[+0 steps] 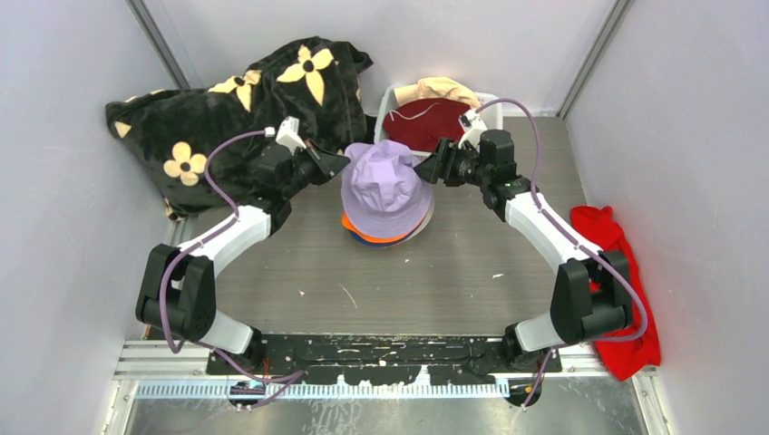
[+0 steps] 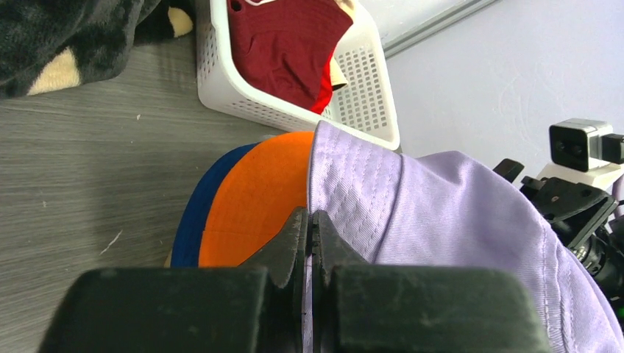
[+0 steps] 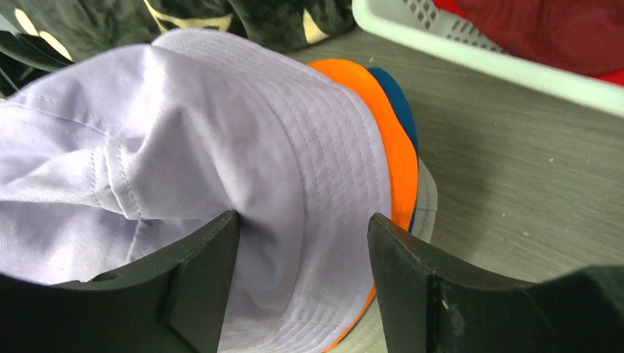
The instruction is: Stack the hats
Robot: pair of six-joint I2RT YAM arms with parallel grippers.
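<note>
— Left gripper, see it? Its fingers are pressed together, pinching the edge of the lilac hat's brim.
— And the right gripper?
— Spread wide. The same brim lies between its two fingers, on the opposite side of the hat, and neither one seems to bite the cloth.
— Where does the lilac hat sit?
— Around the middle of the table, crown up, on top of a pile. The orange hat is right under it, the blue hat is beneath that, and the grey hat shows only a pale brim at the bottom.
— The white basket?
— At the far edge, just behind the pile. A maroon garment fills it, and a cream cloth drapes over its back rim.
— Anything else about?
— A black blanket with cream flowers is bunched at the far left, and a red cloth lies along the right edge beside that arm's base.
</note>
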